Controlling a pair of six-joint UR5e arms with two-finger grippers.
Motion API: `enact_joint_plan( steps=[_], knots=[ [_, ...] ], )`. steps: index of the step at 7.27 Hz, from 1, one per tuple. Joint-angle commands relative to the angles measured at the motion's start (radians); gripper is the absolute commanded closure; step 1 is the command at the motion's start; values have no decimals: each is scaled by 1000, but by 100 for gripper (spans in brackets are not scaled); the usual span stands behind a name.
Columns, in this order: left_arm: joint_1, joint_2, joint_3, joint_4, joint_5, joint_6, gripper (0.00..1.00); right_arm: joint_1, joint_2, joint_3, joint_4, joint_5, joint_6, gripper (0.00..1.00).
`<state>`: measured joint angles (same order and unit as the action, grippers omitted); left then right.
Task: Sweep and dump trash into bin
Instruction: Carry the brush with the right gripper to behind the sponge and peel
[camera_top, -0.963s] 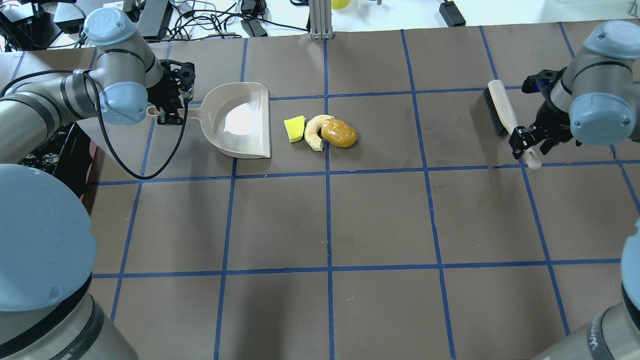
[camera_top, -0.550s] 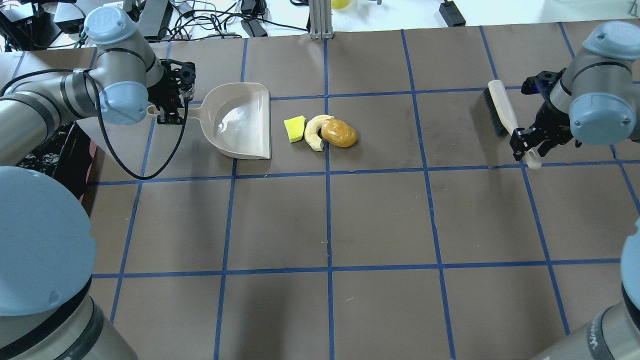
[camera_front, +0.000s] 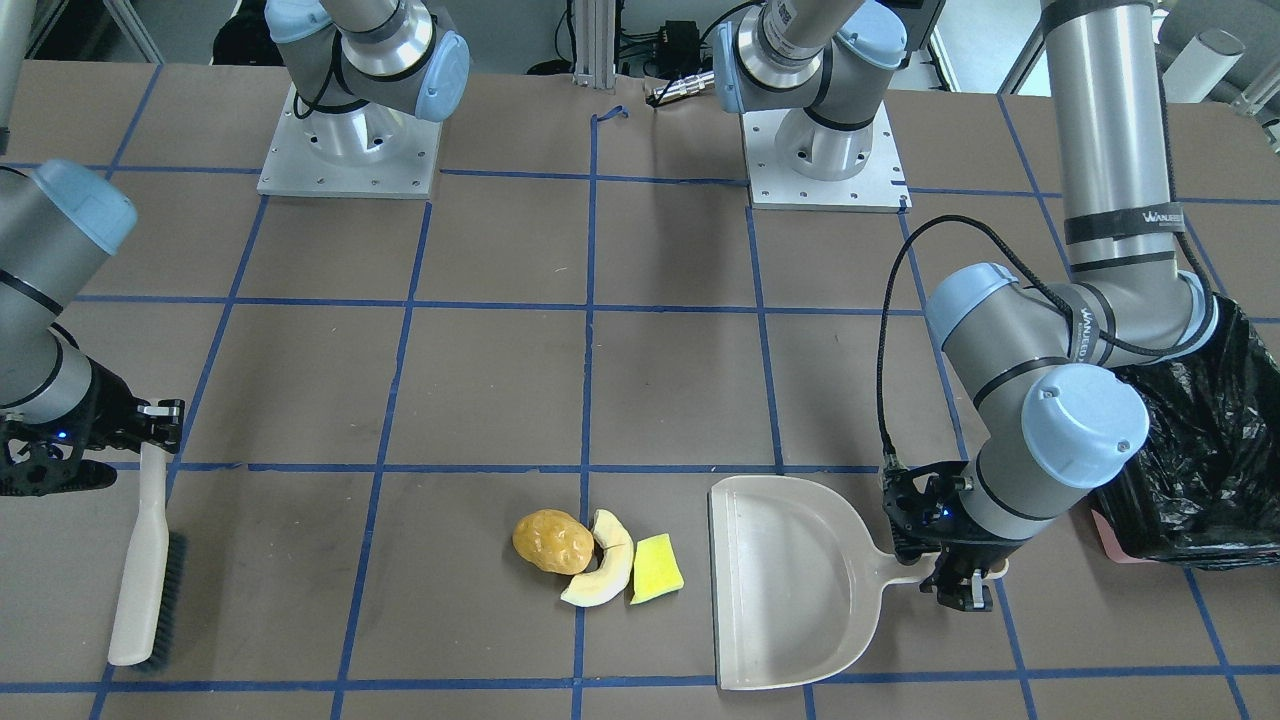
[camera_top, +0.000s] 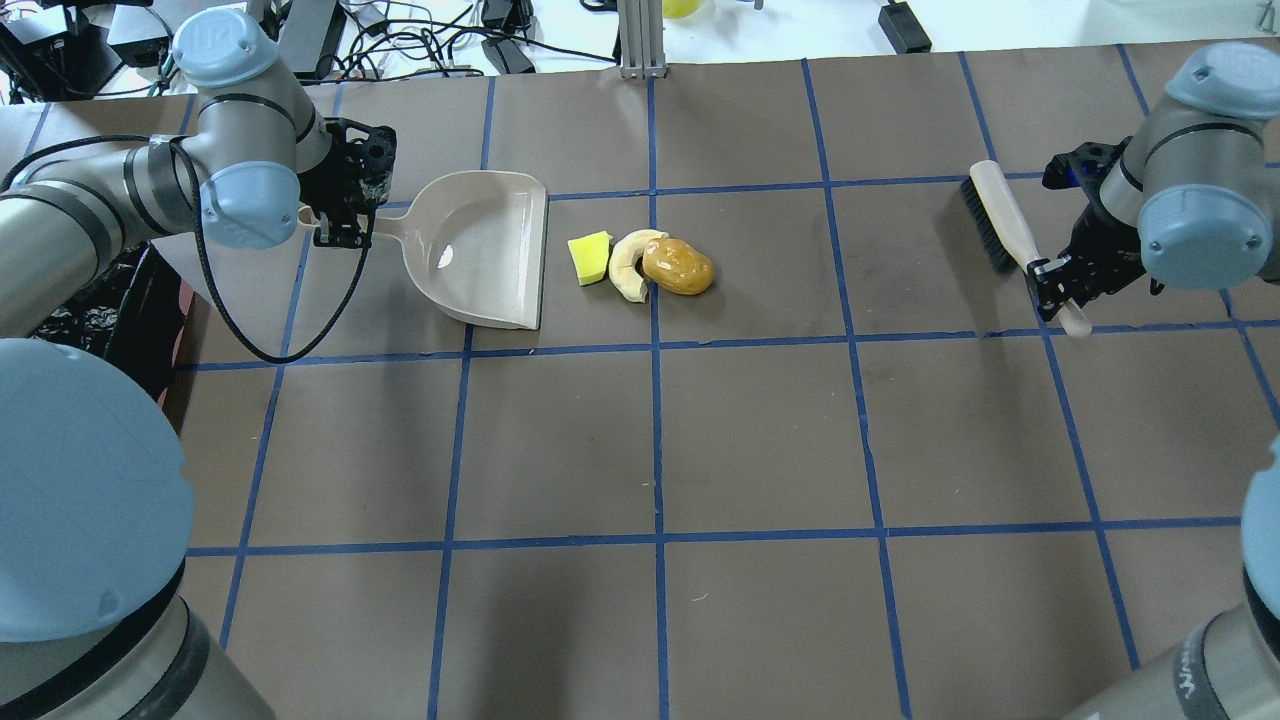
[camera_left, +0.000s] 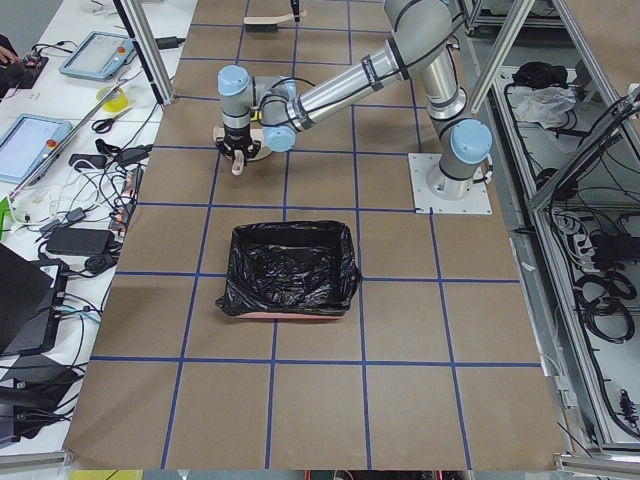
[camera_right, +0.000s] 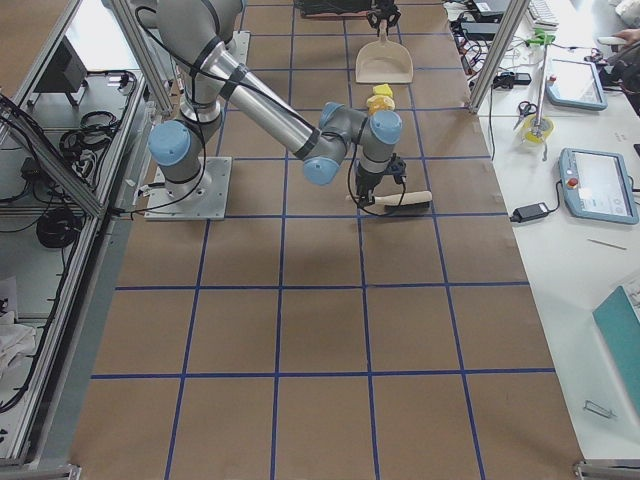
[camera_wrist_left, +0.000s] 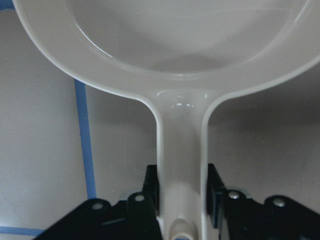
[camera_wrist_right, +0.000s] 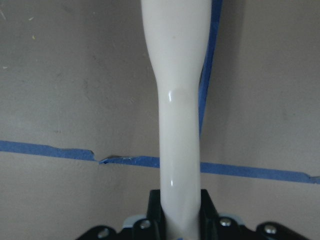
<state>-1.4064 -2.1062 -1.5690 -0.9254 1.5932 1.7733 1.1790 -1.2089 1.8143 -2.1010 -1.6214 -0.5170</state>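
Three trash pieces lie together on the table: a golden-brown lump (camera_top: 678, 266), a pale cream curved slice (camera_top: 628, 268) and a yellow sponge wedge (camera_top: 590, 258). A beige dustpan (camera_top: 480, 248) sits just left of them, its open edge facing the wedge. My left gripper (camera_top: 345, 215) is shut on the dustpan handle (camera_wrist_left: 180, 165). My right gripper (camera_top: 1060, 285) is closing on the handle (camera_wrist_right: 179, 125) of a white brush with black bristles (camera_top: 1000, 215), far right of the trash. The bin (camera_left: 290, 270), pink-sided with a black bag, stands at the table's left end.
The bin's black bag (camera_front: 1200, 450) sits close behind my left arm's elbow. Blue tape lines grid the brown table (camera_top: 760, 440). Cables and power bricks (camera_top: 420, 40) lie beyond the far edge. The two arm bases (camera_front: 350, 150) stand on the robot's side.
The dustpan has shifted slightly right toward the wedge and tilted, with my left gripper still on its handle. My right gripper and the brush have moved only slightly.
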Motion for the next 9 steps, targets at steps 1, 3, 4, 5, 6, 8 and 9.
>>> enact_joint_plan(
  steps=[1,3,4,5,6,8,9],
  knots=[
    [0,-3,3,-6,1,14,100,4,-3,-7,-1,2,0,100],
    [0,-8,3,-9,7,14,100,27,-18,-23,4,18,32,100],
    [0,-6,4,-9,30,14,100,72,-21,-29,12,47,129,100],
    [0,-9,4,-9,30,14,100,143,-27,-30,12,48,203,100],
    [0,-9,3,-9,30,12,100,203,-41,-30,10,49,239,100],
    [-2,-12,4,-9,28,14,100,330,-50,-30,50,107,456,100],
    [-2,-12,4,-9,28,12,100,381,-50,-30,59,129,574,100]
  ],
)
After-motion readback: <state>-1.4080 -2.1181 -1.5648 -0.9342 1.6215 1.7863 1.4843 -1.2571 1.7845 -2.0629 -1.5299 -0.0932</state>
